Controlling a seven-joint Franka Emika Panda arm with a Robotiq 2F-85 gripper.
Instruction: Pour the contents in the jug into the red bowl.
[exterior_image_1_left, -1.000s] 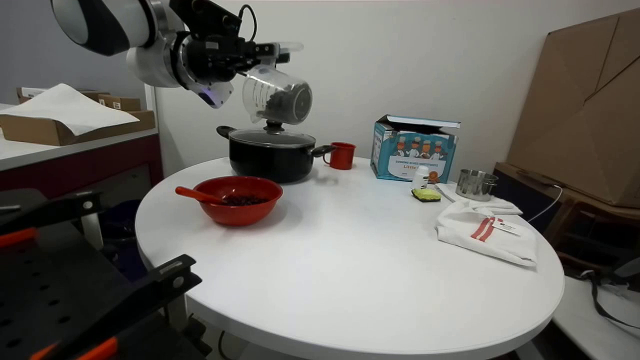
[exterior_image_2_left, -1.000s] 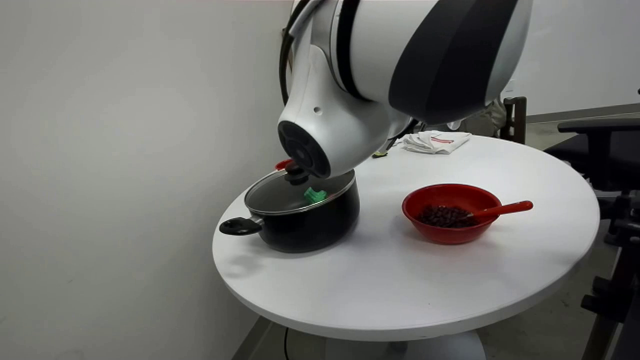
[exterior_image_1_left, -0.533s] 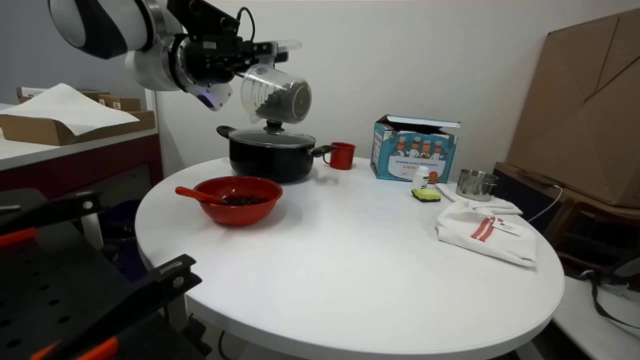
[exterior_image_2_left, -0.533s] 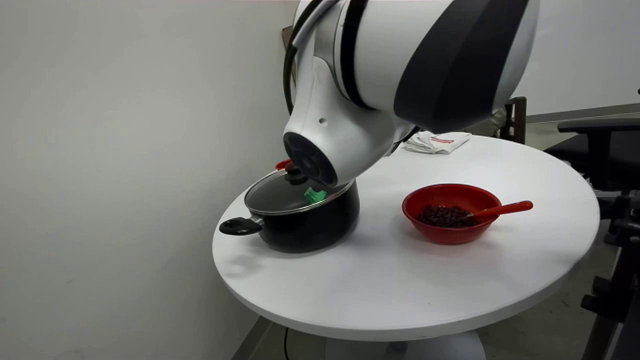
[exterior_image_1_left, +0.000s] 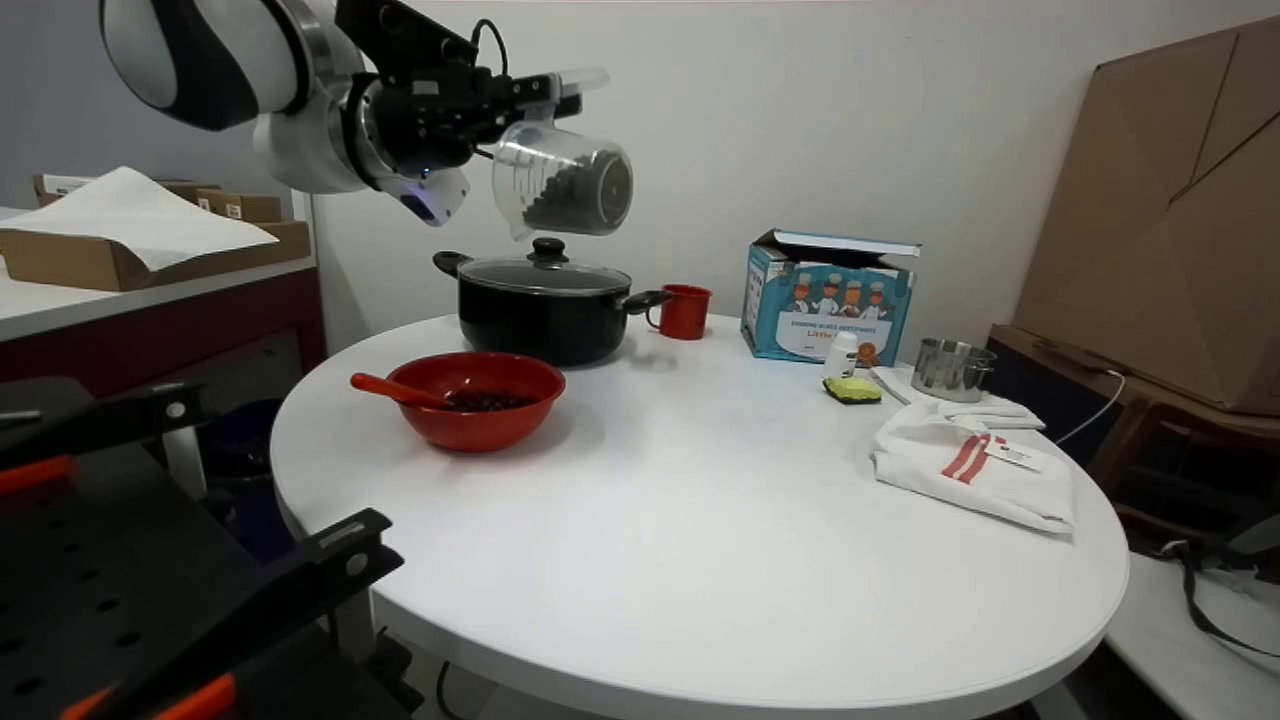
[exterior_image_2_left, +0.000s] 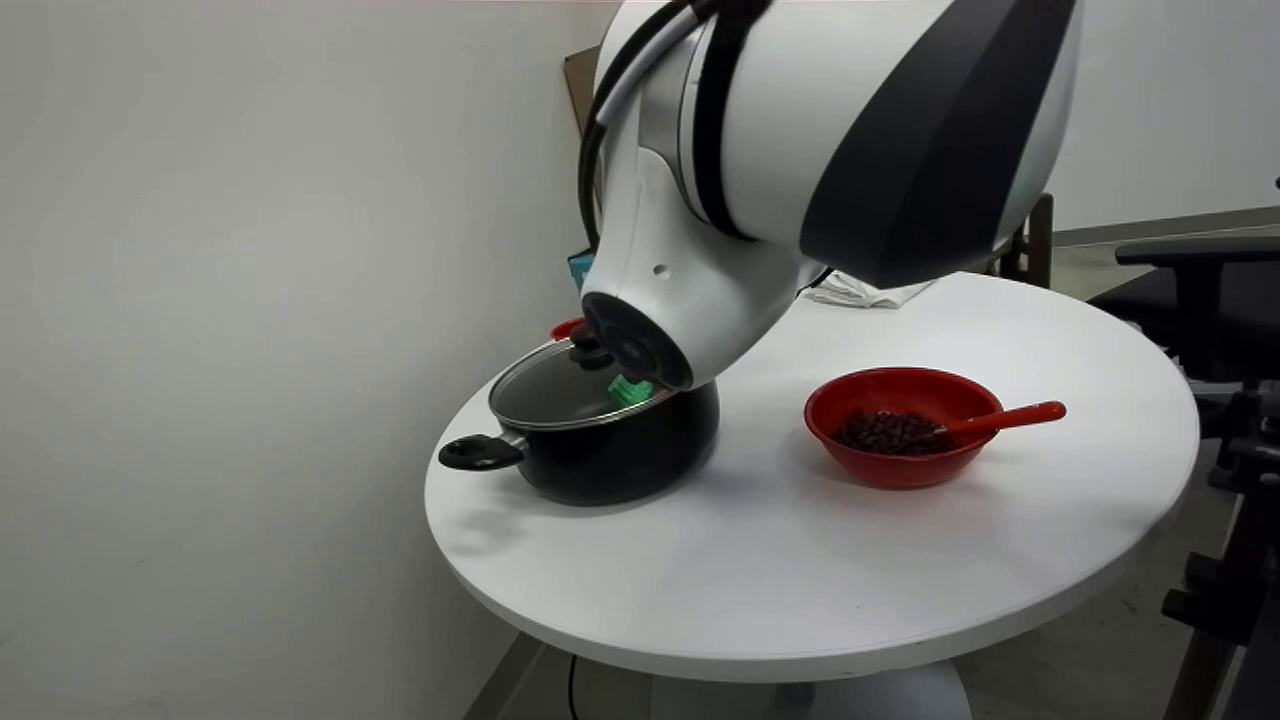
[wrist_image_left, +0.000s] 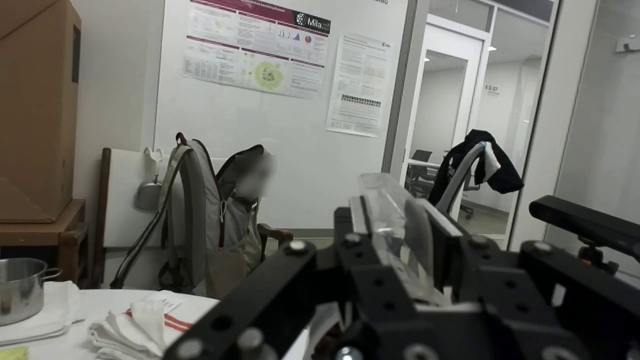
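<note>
Up higher than the black pot (exterior_image_1_left: 540, 325), the gripper (wrist_image_left: 397, 227) clasps the tilted jug (exterior_image_1_left: 540, 180), dark contents (exterior_image_1_left: 578, 195) inside. Near the pot sits the red bowl (exterior_image_1_left: 470, 430).

Free air above the red bowl (exterior_image_1_left: 478, 432); black pot (exterior_image_1_left: 543, 328) apparently beneath the jug (exterior_image_1_left: 552, 165).

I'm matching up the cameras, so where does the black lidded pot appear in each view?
In an exterior view: the black lidded pot, left of centre, behind the red bowl.
In an exterior view: the pot, left of centre, partly hidden by the arm.
In the wrist view: not in it.
Shared landmark: the white table, seen in all three.
</note>
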